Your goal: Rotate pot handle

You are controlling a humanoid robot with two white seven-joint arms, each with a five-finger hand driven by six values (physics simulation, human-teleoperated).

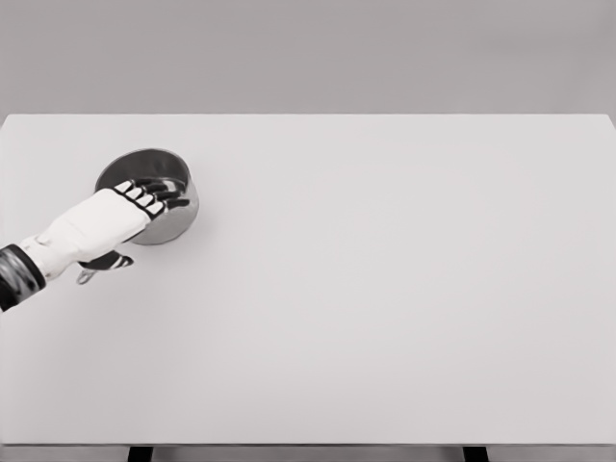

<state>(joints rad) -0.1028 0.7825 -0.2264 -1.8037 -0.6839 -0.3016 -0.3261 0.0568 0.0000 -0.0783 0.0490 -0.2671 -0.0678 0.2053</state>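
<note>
Reaching over the round grey metal pot (154,192), the white left hand (115,217) hides most of the handle; fingers extended, no grasp visible. Pushing could slide the pot instead of turning it.

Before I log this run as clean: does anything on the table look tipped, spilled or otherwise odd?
Nothing stands out. The pot sits upright on the table, nothing spilled, with the left hand lying over its near rim.

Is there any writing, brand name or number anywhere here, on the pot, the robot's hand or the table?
None: no readable text shows.
Pot: plain metal, no label visible.
Left hand: white shell, no marking.
Table: blank white surface.
</note>
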